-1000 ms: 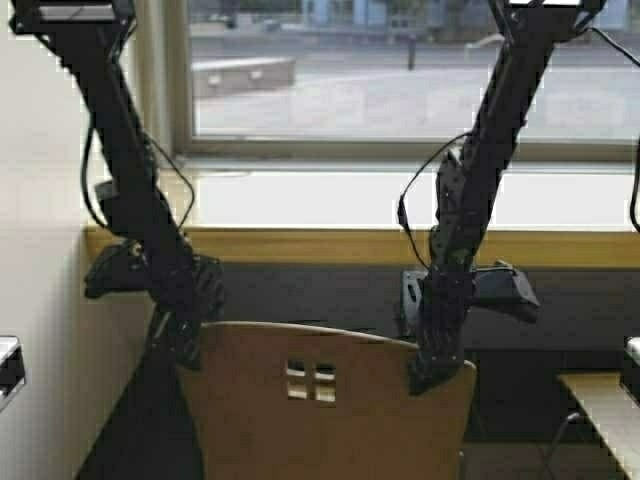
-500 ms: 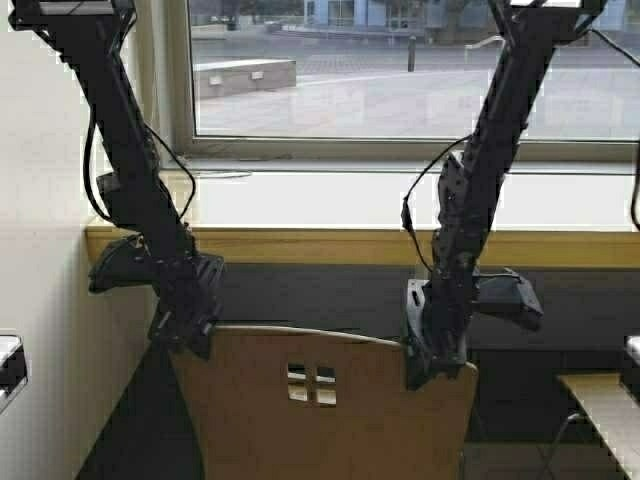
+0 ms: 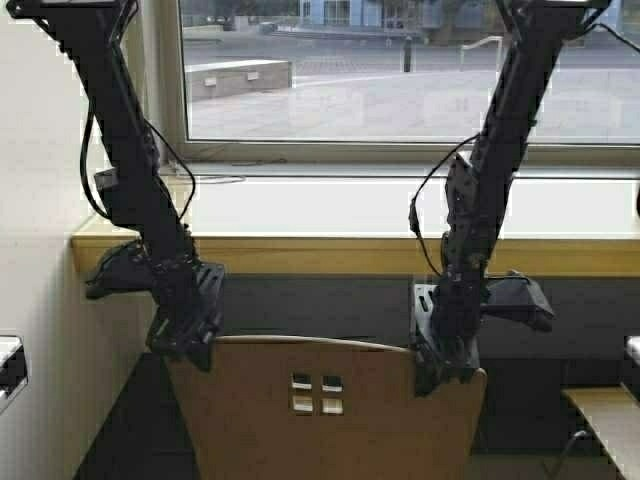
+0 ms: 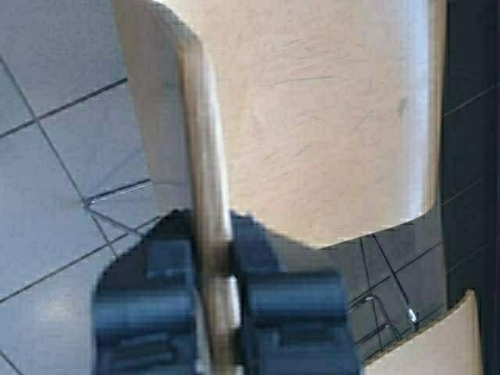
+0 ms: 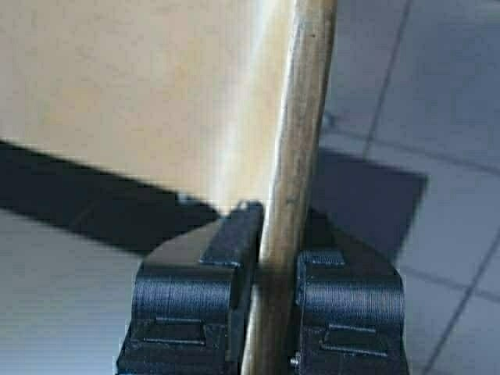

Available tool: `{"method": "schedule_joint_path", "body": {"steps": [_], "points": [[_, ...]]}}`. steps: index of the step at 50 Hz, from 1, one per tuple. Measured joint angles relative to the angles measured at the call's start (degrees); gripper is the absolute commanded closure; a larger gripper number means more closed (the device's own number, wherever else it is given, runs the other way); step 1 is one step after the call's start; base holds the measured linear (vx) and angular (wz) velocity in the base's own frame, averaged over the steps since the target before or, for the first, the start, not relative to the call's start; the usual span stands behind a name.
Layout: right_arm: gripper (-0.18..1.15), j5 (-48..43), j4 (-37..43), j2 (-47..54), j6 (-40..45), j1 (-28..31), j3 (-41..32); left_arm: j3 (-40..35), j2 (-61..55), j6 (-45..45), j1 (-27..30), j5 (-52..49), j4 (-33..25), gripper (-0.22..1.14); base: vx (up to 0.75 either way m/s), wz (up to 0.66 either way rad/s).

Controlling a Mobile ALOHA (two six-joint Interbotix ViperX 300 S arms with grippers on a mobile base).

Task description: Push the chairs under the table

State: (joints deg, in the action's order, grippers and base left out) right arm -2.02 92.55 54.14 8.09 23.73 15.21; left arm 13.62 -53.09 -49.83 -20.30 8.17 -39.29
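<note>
A light-brown plywood chair (image 3: 330,420) with four small square cutouts stands at the bottom centre of the high view, its backrest just before the table (image 3: 330,253), a pale top with a thick yellowish front edge under the window. My left gripper (image 3: 185,350) is shut on the backrest's left top corner. The right gripper (image 3: 440,372) is shut on the right top corner. Both wrist views show the thin backrest edge (image 4: 209,180) (image 5: 295,156) pinched between the black fingers (image 4: 262,258) (image 5: 234,238), with the chair's seat (image 4: 328,117) beyond.
A cream wall (image 3: 40,330) closes the left side. Another pale wooden surface (image 3: 605,410) shows at the right edge. Dark space lies under the table, and grey floor tiles (image 5: 437,94) below the chair. The window (image 3: 400,70) looks out on a paved yard.
The robot has moved forward: the table edge and window sit lower and closer, and the chair back has dropped in view. Both grippers keep their hold on the backrest.
</note>
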Motion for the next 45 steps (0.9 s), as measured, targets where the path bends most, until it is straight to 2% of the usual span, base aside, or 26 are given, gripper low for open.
{"method": "schedule_joint_path", "body": {"steps": [25, 45], "points": [[0.92, 0.8, -4.7, -0.4, 0.0, -1.5, 0.4, 3.6, 1.5, -0.5, -1.1, 0.0, -1.8, 0.88, 0.19, 0.02], [0.92, 0.7, -5.2, -0.9, 0.0, -1.6, 1.2, 3.7, 1.7, -0.5, -1.7, 0.0, -1.8, 0.88, 0.21, -0.01]]}}
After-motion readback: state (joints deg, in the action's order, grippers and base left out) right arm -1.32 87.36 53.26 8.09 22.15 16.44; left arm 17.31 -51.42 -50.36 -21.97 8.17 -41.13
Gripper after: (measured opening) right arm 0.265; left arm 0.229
